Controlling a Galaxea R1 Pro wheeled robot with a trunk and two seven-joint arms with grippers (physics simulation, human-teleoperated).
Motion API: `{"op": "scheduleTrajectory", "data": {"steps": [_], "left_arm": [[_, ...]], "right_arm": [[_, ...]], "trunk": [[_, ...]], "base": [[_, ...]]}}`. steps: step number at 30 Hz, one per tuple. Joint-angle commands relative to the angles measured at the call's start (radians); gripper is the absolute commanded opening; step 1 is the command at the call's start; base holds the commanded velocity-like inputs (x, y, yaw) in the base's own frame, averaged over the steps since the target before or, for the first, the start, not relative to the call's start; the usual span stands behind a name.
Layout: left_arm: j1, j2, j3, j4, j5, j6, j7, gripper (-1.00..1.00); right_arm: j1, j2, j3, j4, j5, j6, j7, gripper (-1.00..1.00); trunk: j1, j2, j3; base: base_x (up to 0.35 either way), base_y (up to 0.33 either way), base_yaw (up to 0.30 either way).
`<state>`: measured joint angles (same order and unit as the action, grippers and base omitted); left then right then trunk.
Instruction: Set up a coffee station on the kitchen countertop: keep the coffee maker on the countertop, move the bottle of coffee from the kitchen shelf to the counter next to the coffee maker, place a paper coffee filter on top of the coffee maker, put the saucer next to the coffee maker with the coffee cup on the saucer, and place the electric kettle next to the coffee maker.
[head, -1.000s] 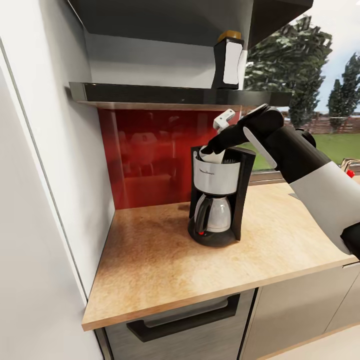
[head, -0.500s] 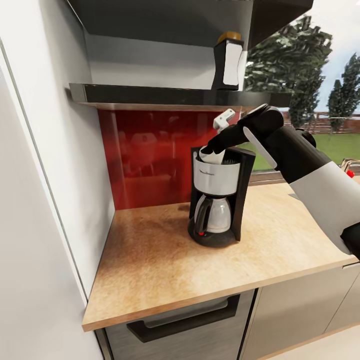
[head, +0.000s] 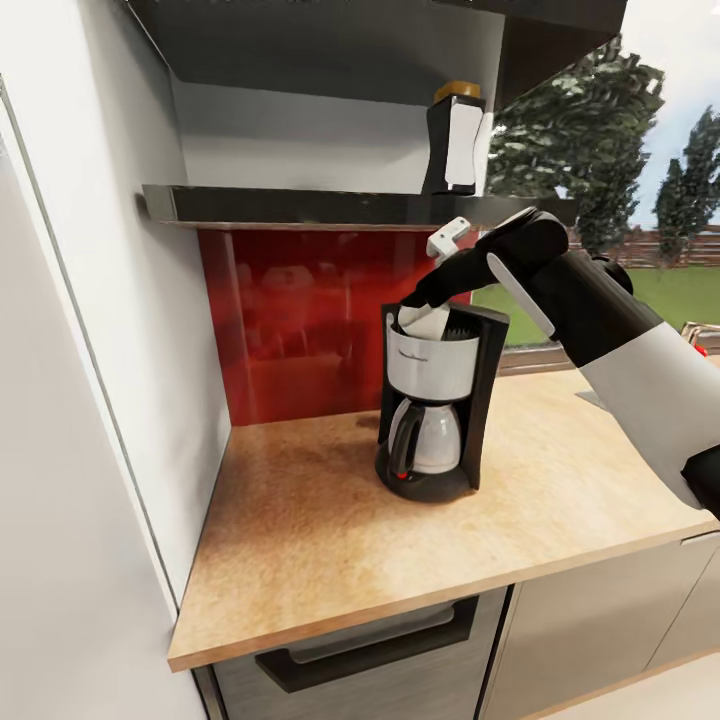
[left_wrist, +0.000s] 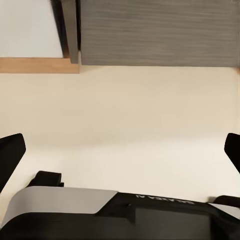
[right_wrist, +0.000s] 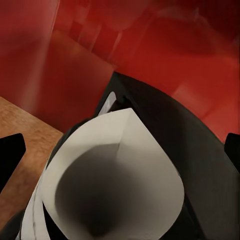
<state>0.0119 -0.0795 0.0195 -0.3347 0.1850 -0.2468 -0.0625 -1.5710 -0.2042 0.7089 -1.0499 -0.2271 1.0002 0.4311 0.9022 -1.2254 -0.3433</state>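
In the head view, the lower part of the paper coffee filter is hidden inside the coffee maker, the right tool fingertips are masked by the arm, and the desk is cut off at 3 o'clock.

- The right arm is reaching in from the right side of the head view, its white forearm sleeve giving way to a black wrist housing.
- The right gripper is pointing down and to the left, tips low (the finger gap is hard to read from the head camera).
- In the right wrist view, its two black fingertips are sitting wide apart at opposite edges.
- In the left wrist view, the left gripper's fingertips are likewise standing spread wide.
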Motion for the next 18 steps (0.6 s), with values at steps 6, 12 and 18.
{"op": "scheduleTrajectory", "data": {"steps": [6, 12, 18], "left_arm": [[0.000, 0.000, 0.002, -0.001, 0.010, 0.000, -0.007, 1.00], [0.000, 0.000, 0.002, -0.001, 0.010, 0.000, -0.007, 1.00], [0.000, 0.000, 0.002, -0.001, 0.010, 0.000, -0.007, 1.00]], "right_arm": [[-0.001, -0.029, -0.002, -0.048, -0.005, 0.002, 0.005, 1.00], [0.000, -0.061, -0.011, -0.083, -0.007, 0.002, 0.008, 1.00], [0.000, -0.073, -0.052, -0.140, -0.011, 0.002, 0.011, 1.00]], "trunk": [[-0.012, 0.021, 0.008], [-0.012, 0.021, 0.008], [-0.012, 0.021, 0.008]], "base": [[0.000, 0.000, 0.000], [0.000, 0.000, 0.000], [0.000, 0.000, 0.000]]}}
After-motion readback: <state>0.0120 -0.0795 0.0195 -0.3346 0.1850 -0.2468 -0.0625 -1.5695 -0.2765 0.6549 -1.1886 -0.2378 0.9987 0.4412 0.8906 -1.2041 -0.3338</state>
